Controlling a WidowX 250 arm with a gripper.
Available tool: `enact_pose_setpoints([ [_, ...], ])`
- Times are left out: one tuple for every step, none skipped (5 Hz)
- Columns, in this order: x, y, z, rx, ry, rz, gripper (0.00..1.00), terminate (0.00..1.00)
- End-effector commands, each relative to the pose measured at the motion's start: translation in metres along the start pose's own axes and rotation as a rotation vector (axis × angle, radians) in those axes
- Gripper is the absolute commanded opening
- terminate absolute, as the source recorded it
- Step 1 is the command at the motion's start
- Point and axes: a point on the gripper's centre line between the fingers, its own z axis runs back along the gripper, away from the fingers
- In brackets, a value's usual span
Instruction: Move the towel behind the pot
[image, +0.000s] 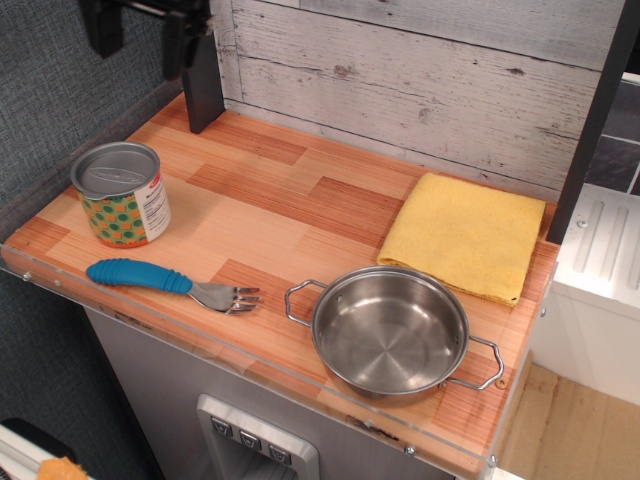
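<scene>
The yellow towel (465, 235) lies flat at the back right of the wooden counter, directly behind the shiny steel pot (390, 330). The pot stands upright and empty at the front right, with its two wire handles pointing left and right. My gripper (140, 35) is high in the top left corner, above the counter's back left edge and far from both. Its two dark fingers hang down with a wide gap between them and hold nothing. Its upper part is cut off by the frame.
A printed tin can (121, 193) stands at the left. A fork with a blue handle (172, 281) lies near the front edge. A dark post (200, 70) stands at the back left, another at the right (590, 130). A plank wall (400, 80) closes the back.
</scene>
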Motion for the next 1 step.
enact_pose_setpoints([
  [0.0033,0.0050,0.0196,0.009,-0.046,0.011,1.00,1.00],
])
